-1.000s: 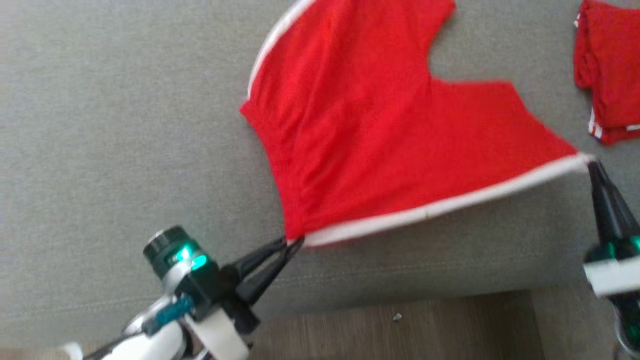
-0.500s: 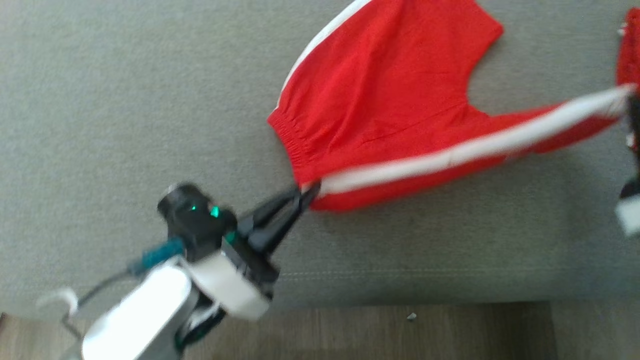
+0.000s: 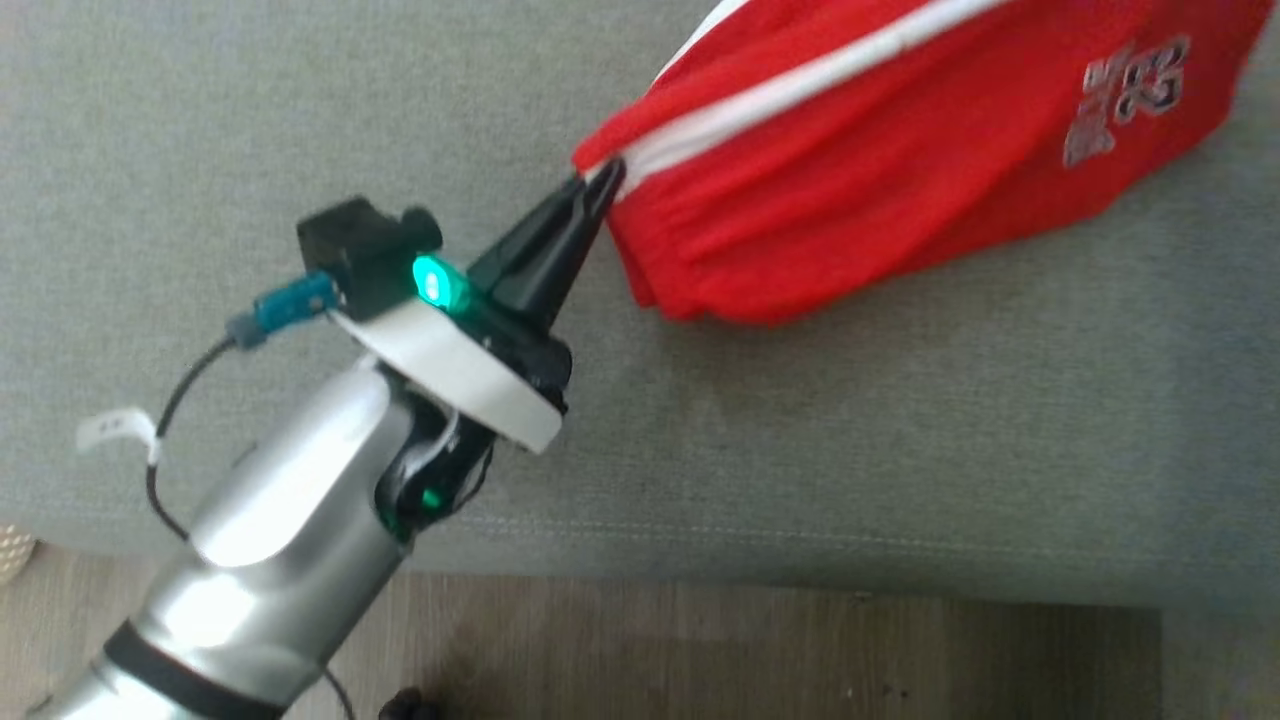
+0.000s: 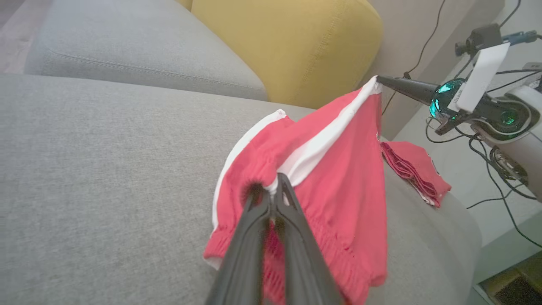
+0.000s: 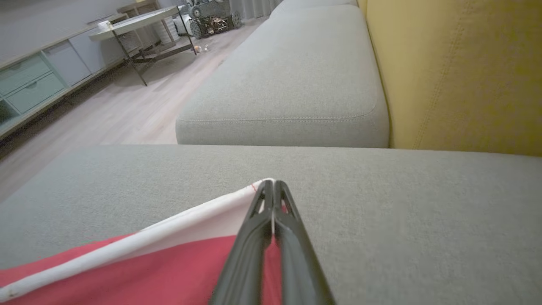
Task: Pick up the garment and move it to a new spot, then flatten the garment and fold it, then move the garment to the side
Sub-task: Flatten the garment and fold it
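The garment is made of soft, matt red cloth, trimmed with white. The sofa seat is covered in coarse grey weave. The left fingers are finished in dull black plastic, the forearm in glossy silver.

A home living room, with a sofa and low furniture.
A grey sofa with a yellow back cushion stands on a pale wood floor — beyond it are a thin-legged side table and a long drawer unit.
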